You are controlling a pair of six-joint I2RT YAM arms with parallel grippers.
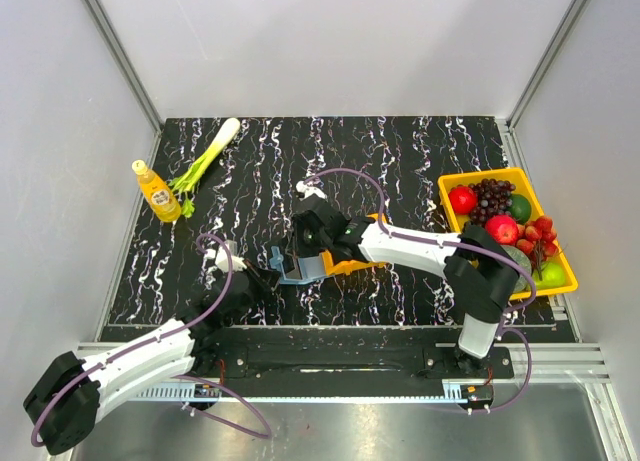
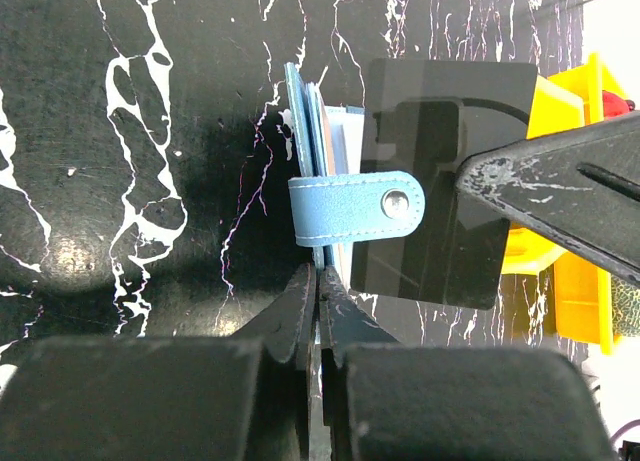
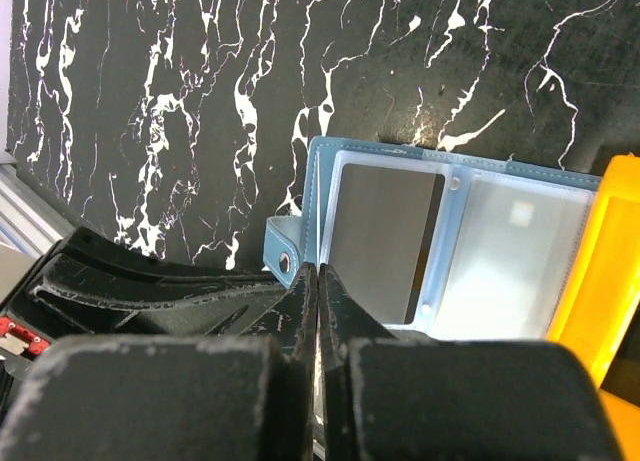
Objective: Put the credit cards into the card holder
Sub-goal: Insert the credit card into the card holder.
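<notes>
On the black marbled table (image 1: 400, 151), with the yellow fruit bin (image 1: 478, 174) at its right side, the blue card holder (image 3: 455, 231) lies open near the middle, just left of the small orange tray (image 1: 348, 266). The left gripper (image 2: 318, 281) is clamped on the holder's edge beside its snap strap (image 2: 350, 209). The right gripper (image 3: 318, 276) pinches a dark credit card (image 3: 385, 241) over the left clear pocket (image 3: 430, 301); whether the card sits inside it cannot be told

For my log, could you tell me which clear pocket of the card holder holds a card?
The pocket beside the snap strap: a grey card fills it; the other pocket looks empty.
</notes>
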